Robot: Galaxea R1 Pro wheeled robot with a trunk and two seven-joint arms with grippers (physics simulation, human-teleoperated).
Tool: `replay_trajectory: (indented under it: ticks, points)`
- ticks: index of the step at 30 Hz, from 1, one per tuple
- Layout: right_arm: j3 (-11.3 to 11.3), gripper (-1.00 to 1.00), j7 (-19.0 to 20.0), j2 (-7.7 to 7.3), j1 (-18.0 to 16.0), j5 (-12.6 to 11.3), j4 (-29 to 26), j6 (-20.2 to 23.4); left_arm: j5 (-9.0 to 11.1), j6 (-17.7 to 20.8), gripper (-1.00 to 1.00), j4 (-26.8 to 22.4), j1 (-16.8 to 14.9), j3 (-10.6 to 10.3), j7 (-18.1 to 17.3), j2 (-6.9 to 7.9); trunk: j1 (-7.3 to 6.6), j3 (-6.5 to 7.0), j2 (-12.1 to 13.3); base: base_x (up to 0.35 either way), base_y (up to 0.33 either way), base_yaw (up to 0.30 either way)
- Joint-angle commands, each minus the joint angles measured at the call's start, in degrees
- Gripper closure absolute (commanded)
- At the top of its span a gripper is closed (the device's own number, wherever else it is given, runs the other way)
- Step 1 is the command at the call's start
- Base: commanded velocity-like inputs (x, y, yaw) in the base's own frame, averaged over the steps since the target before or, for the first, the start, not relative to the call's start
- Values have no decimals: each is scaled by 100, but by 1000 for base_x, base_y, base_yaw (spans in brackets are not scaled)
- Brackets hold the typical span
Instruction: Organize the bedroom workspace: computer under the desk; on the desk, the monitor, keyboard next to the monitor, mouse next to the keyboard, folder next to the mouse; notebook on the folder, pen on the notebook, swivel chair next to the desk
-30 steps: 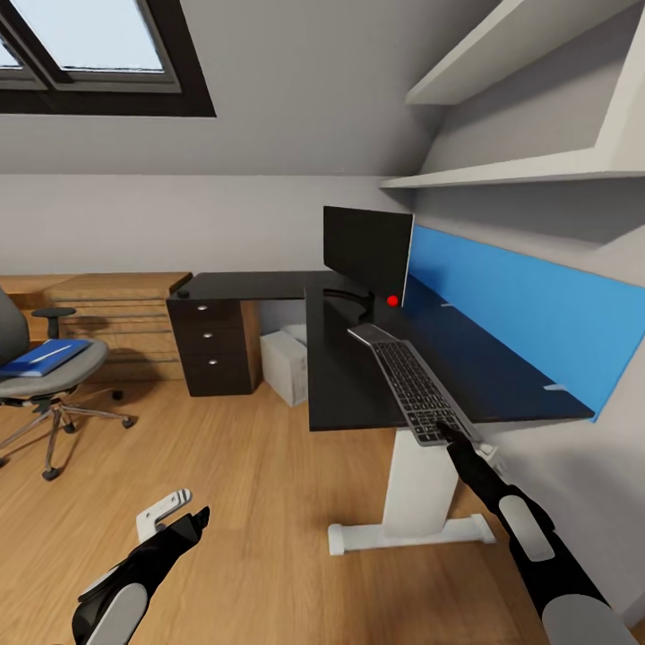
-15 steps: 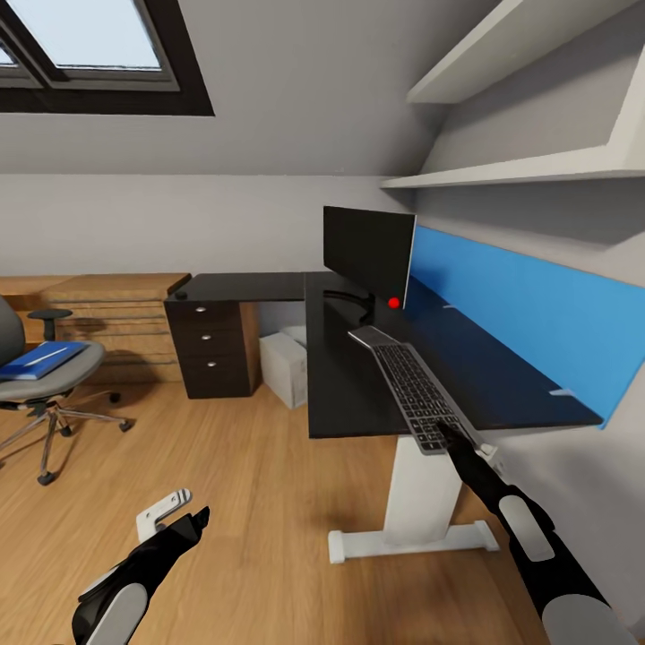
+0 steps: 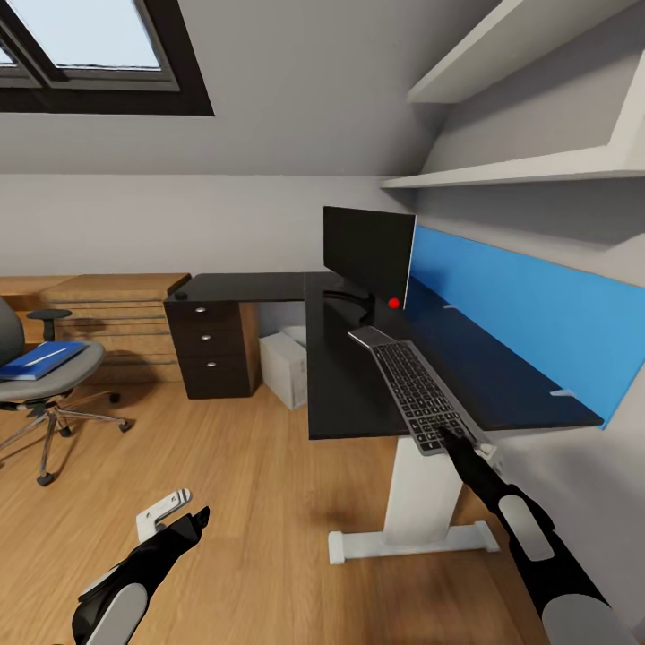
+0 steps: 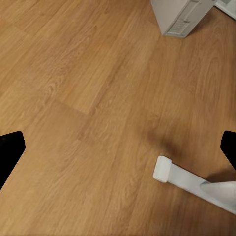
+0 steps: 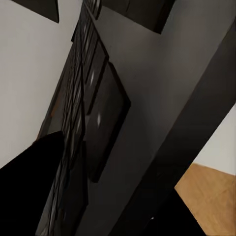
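Observation:
The black desk [image 3: 345, 385] carries the black monitor [image 3: 368, 251] at its corner. In front of the monitor the long keyboard [image 3: 414, 387] lies lengthwise, its near end over the desk's front edge. My right gripper [image 3: 451, 437] is shut on that near end, and the dark keys [image 5: 96, 108] show close up. The light-grey computer [image 3: 285, 365] [image 4: 181, 17] stands under the desk. A small dark mouse [image 3: 182, 294] sits on the desk's far left corner. At the left stands the swivel chair [image 3: 40, 381] with the blue folder [image 3: 36, 359] on its seat. My left gripper [image 3: 184, 511] [image 4: 118, 152] hangs open over the floor.
A light wooden chest [image 3: 116, 313] stands behind the chair against the wall. The desk's white leg and foot [image 3: 412, 528] [image 4: 189, 181] rest on the wooden floor. A small red dot [image 3: 392, 303] shows by the monitor's base. White shelves [image 3: 528, 166] hang above the blue back panel [image 3: 528, 313].
The whole view shifted slightly a second ago, so the camera moved. Since then the right gripper and the keyboard have barely moved. The left arm has stayed still.

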Motion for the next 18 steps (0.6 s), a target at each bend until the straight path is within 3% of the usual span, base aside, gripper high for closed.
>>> replay_trajectory:
  ticks: [1, 9, 12, 18]
  points:
    - [-11, 100, 11, 2, -2, -21, 1, 46, 41, 5, -100, -8, -5, -11, 49, 5, -1, -6, -3, 0, 0, 0]
    - [8, 100, 45, 2, -2, -8, -44, 19, 41, 5, -100, -8, -5, -11, 63, 5, -110, 84, 198, 0, 0, 0]
    - [18, 100, 51, 6, -1, -8, -429, 23, 41, 5, -100, -8, -5, -11, 65, 5, -176, 138, 318, 0, 0, 0]
    - [256, 100, 55, 11, 6, 1, -727, 28, 49, 8, -100, -4, -5, -11, 74, -2, -308, 245, 559, 0, 0, 0]
